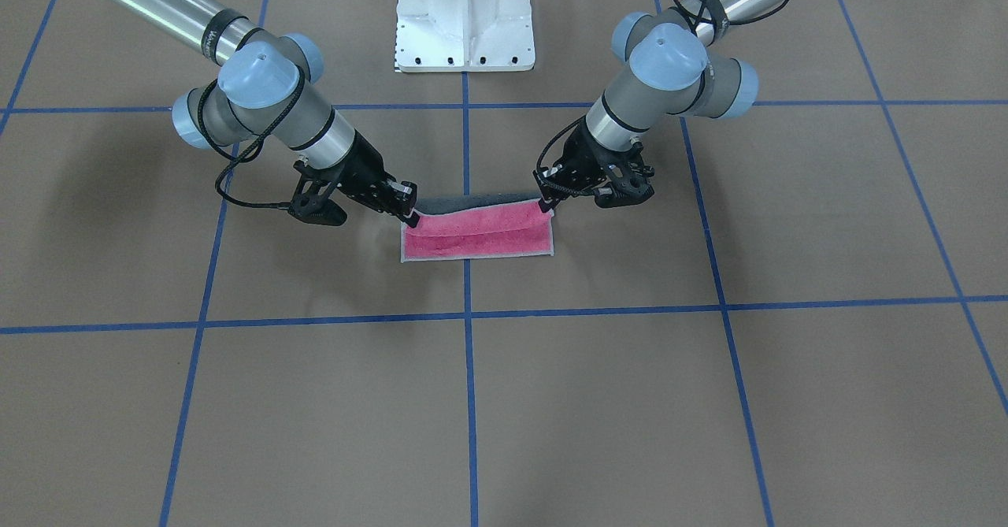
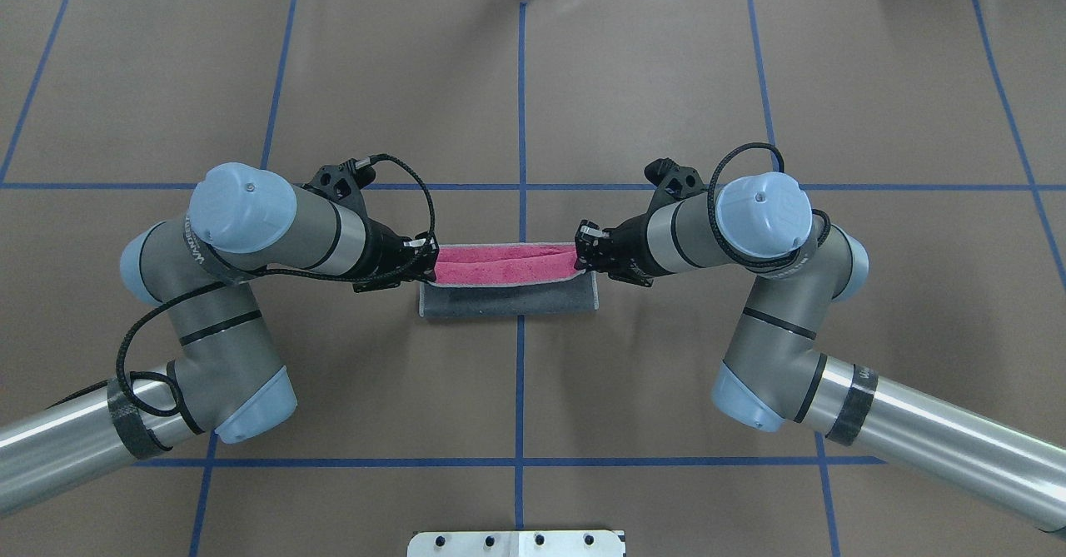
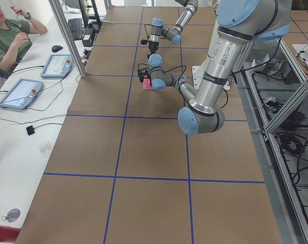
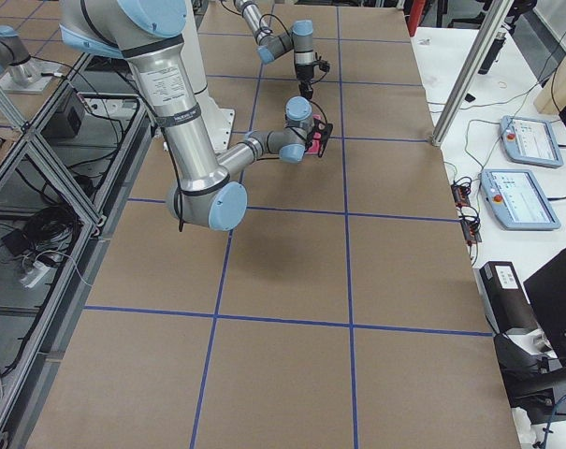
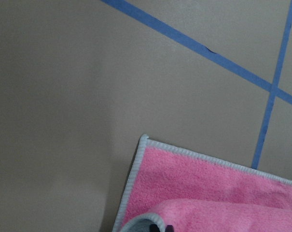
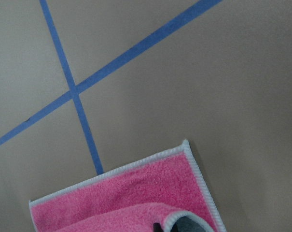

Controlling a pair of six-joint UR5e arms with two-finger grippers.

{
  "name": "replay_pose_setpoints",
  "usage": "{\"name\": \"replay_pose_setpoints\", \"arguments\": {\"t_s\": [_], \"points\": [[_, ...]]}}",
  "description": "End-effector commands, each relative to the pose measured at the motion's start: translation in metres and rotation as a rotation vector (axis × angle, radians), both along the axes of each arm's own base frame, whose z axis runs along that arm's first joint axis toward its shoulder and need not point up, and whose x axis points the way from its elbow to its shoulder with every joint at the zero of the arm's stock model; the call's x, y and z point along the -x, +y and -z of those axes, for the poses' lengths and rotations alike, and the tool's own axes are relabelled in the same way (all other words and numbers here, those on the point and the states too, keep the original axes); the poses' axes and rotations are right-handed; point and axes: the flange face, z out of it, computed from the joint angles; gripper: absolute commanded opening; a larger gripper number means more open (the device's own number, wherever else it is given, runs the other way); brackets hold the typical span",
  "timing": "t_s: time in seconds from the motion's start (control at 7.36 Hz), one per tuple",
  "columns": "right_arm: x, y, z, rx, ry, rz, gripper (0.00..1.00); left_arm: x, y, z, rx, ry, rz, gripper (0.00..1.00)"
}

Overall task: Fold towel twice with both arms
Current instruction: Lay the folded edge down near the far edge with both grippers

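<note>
The towel [image 1: 476, 235] lies at the table's middle, half folded: its pink face shows on the far part and its dark grey face [image 2: 508, 299] on the strip nearest the robot. My left gripper [image 2: 429, 261] is shut on the towel's lifted left corner, and it shows at the towel's right end in the front-facing view [image 1: 547, 204]. My right gripper [image 2: 581, 257] is shut on the lifted right corner, at the left end in the front-facing view [image 1: 409, 216]. Both wrist views show the pink face [image 5: 208, 188] [image 6: 136, 193] with the held edge curling over it.
The white pedestal base [image 1: 465, 15] stands at the robot's side of the table. Blue tape lines [image 2: 521, 107] cross the brown table cover. An operator [image 3: 6, 35] sits at a side bench with tablets [image 3: 57, 65]; more tablets [image 4: 526, 140] lie beyond the table's far edge.
</note>
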Motion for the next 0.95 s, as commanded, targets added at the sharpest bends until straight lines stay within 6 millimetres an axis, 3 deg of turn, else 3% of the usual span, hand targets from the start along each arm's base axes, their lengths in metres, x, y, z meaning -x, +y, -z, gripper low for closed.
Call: {"name": "replay_pose_setpoints", "arguments": {"t_s": [0.0,0.68,0.82], "points": [[-0.003,-0.004,0.0,0.0,0.001,-0.008,0.0,0.001,-0.003,0.0,0.006,-0.001,0.008,0.0],[0.001,-0.005,-0.007,0.008,0.013,-0.006,0.0,-0.009,-0.011,-0.004,0.009,-0.005,0.01,0.0],[0.001,-0.005,-0.007,0.009,0.012,-0.007,0.07,-0.009,-0.012,-0.005,0.009,-0.005,0.01,0.0]]}}
